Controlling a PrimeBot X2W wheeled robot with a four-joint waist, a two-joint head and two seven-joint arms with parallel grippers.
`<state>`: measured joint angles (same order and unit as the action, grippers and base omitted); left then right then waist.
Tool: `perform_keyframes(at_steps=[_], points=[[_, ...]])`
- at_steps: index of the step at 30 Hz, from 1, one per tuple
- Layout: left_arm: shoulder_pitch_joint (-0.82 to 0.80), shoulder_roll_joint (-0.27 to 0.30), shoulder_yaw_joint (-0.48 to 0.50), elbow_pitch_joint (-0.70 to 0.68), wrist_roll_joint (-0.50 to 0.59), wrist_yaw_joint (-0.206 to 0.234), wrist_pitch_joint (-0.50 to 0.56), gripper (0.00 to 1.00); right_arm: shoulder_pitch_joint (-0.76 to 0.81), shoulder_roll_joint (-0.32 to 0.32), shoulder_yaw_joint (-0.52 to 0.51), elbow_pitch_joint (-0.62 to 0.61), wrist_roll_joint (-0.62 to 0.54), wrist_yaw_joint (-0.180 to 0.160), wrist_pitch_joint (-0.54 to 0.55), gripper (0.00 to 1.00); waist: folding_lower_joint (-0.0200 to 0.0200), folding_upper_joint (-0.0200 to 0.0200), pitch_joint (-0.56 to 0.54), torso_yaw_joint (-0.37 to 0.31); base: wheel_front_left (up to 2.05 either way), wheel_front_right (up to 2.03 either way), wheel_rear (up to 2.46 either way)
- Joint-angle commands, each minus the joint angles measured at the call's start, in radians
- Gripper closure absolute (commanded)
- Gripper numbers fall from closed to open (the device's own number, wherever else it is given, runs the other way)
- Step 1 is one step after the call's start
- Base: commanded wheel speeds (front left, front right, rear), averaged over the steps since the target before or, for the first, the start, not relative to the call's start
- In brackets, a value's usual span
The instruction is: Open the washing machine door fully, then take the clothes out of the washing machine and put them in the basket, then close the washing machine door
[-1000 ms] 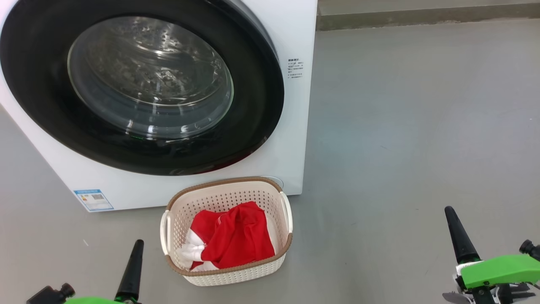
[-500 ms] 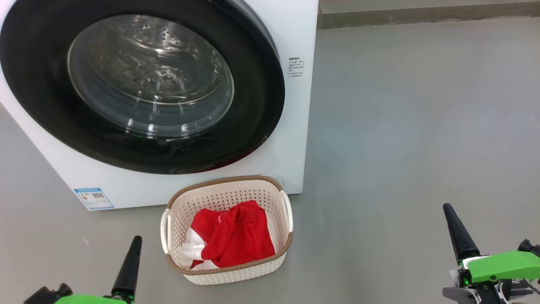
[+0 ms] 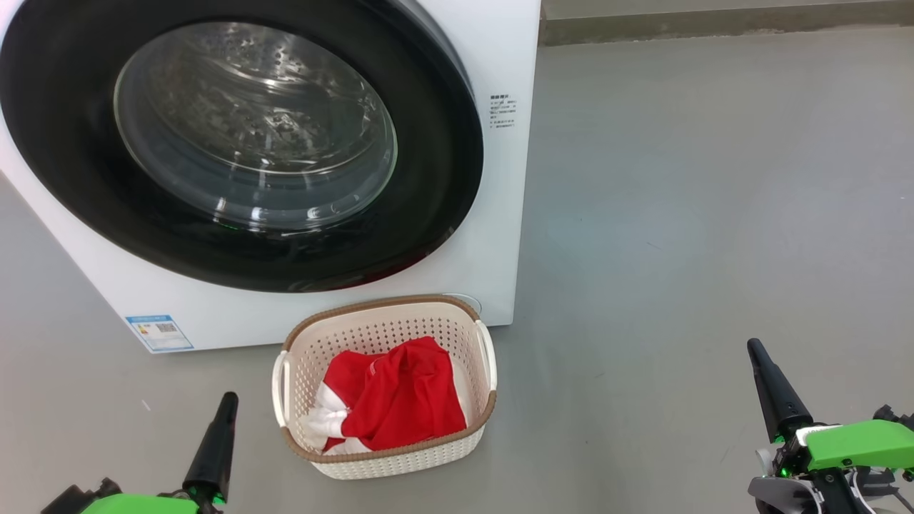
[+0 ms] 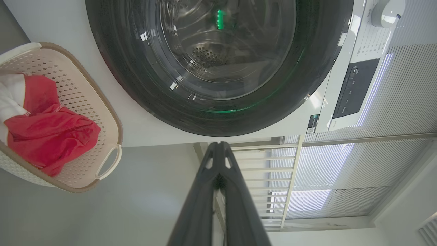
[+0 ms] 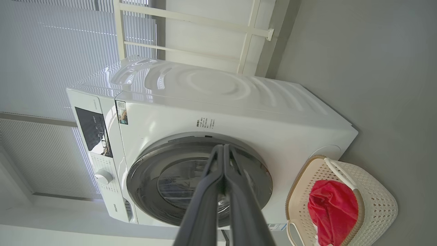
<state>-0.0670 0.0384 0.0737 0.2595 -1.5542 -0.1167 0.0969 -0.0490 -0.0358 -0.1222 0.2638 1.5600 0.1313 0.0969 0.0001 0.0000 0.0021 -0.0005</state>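
Looking down from the head camera, we see the washing machine (image 3: 500, 214), a white front-loader. The washing machine door (image 3: 253, 128) sits flush against its front, a glossy black rim around a bulging glass window. Through the glass we make out bare perforated steel and no red fabric.

Just in front of the machine, on the grey floor (image 3: 678, 250), stands the basket (image 3: 385, 305). The clothes (image 3: 396, 396) lie heaped inside it, bright red with a twist of white at the left. Judging by this, we think not all three steps look done.

The left gripper (image 3: 228, 401) hangs low near the basket's left side, apart from it. Its two dark fingers are pressed together on nothing. The right gripper (image 3: 755, 353) hangs well apart from the basket at the lower right, also pinched together and empty.

We judge the clothes to be light, limp and easily snagged, so a raised fold at the top of the heap is the best place to pinch. The basket looks stiff but light and may skate on the smooth floor. Its white side handles are the natural hold.

The door seems rigid, and its rim looks slippery. We cannot make out a handle on it.
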Motion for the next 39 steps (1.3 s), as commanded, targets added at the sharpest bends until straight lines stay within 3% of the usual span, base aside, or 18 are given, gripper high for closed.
perform_keyframes(at_steps=[1, 39], points=[[-0.039, 0.012, 0.038, -0.017, -0.033, -0.013, 0.011, 1.00, -0.056, -0.017, 0.012, -0.021, 0.030, 0.000, 0.008, 1.00, 0.0000, 0.0000, 0.000, 0.000, 0.00, 0.00, 0.00], [-0.041, 0.012, 0.040, -0.014, -0.054, -0.014, 0.016, 1.00, -0.059, -0.016, 0.010, -0.019, 0.050, -0.001, 0.015, 1.00, 0.0000, 0.0000, 0.001, 0.001, 0.00, 0.00, 0.00]])
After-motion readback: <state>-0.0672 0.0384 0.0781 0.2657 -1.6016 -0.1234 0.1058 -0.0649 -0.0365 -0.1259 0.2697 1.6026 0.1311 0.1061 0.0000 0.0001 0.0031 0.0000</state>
